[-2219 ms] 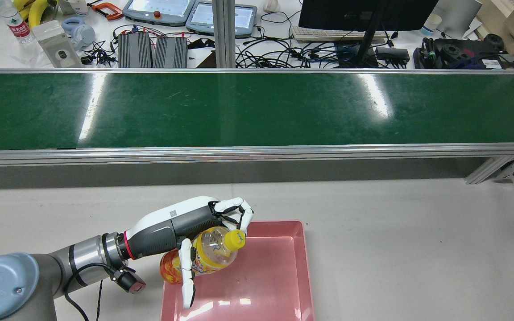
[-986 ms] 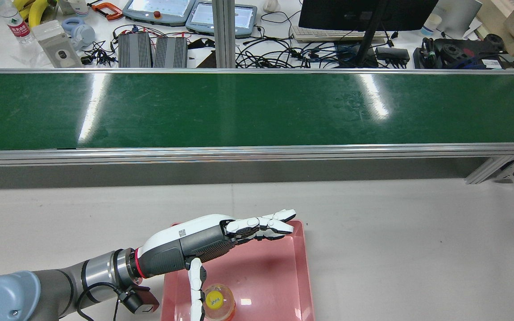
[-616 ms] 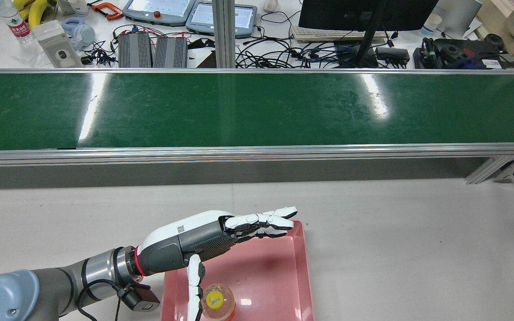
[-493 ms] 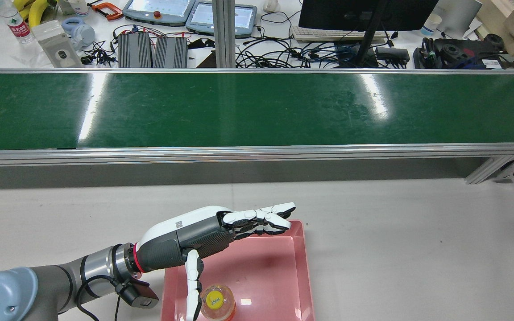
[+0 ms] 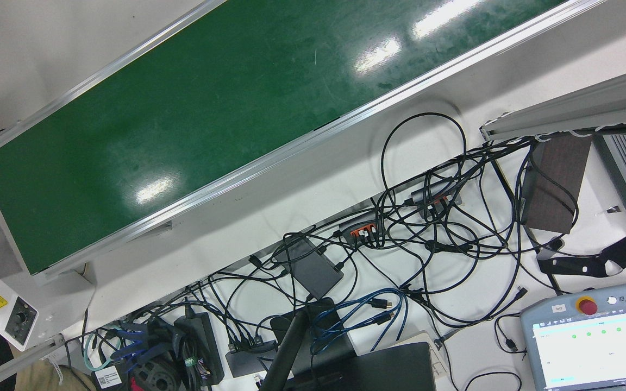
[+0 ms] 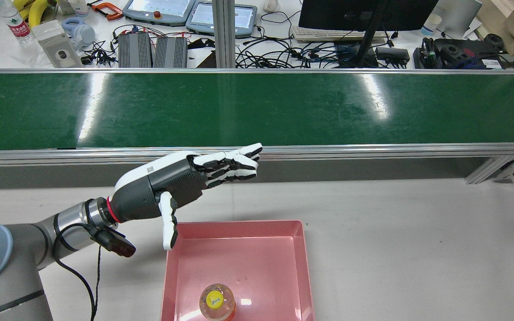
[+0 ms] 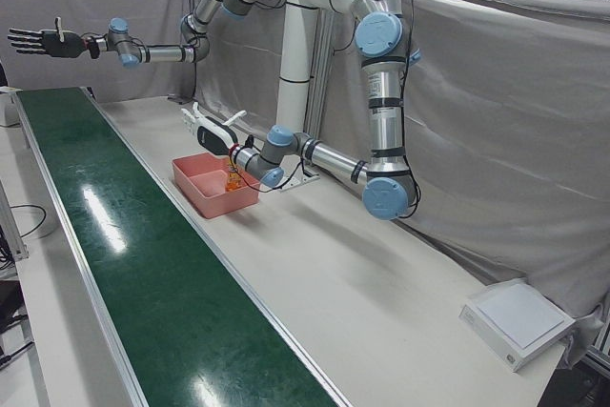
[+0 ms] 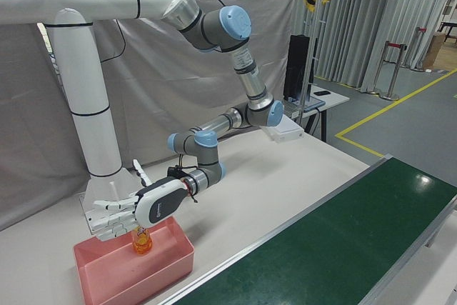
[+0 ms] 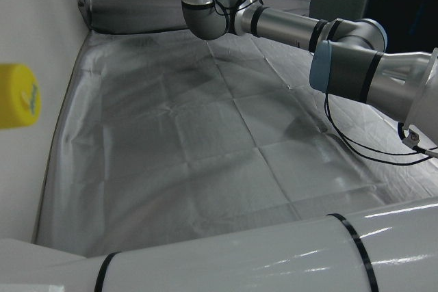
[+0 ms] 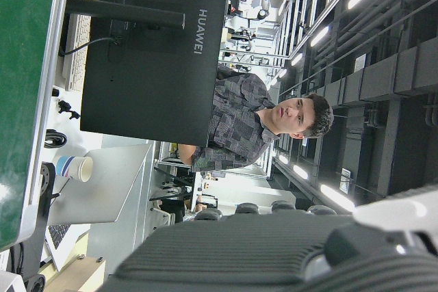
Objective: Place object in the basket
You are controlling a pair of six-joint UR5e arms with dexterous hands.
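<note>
Left hand open; yellow-capped orange bottle upright.

Bottle and pink basket — both cut off by the rear view's bottom edge.

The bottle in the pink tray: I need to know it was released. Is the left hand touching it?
Apart. In the rear view the left hand hangs open beyond the pink tray, bare tray floor between it and the upright bottle.

Inside the pink tray, only the upright bottle at its near edge takes up room; the floor beyond lies bare. The left hand hangs above the tray's far-left corner.
</note>
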